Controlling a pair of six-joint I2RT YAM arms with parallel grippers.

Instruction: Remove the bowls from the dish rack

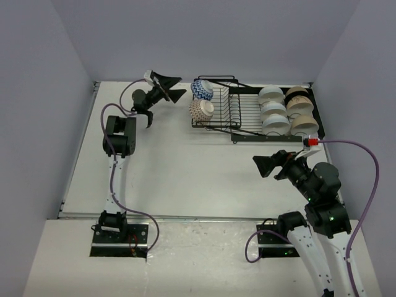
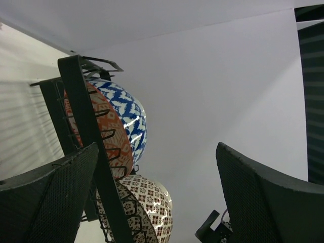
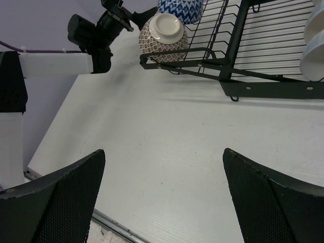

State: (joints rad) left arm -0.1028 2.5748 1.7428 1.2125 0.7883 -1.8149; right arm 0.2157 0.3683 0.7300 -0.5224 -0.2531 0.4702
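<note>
From above, find the dish rack (image 1: 244, 110) on the far part of the tabletop (image 1: 185, 167). It carries the blue zigzag bowl (image 1: 202, 90) and the brown patterned bowl (image 1: 202, 110) on edge at its left end, with white bowls (image 1: 272, 110) and beige bowls (image 1: 301, 110) in rows at its right. Note the left pincer (image 1: 173, 86), spread wide and empty, just left of the blue zigzag bowl and pointing toward it. Note the right pincer (image 1: 260, 166), equally spread and empty, on the near side of the rack and well apart from every bowl.

Through the left wrist, see both patterned bowls close ahead, left of centre, behind black wire.

Through the right wrist, see only bare tabletop between the fingers, with the rack far ahead.

Judge the left arm the nearer for the two patterned bowls.
</note>
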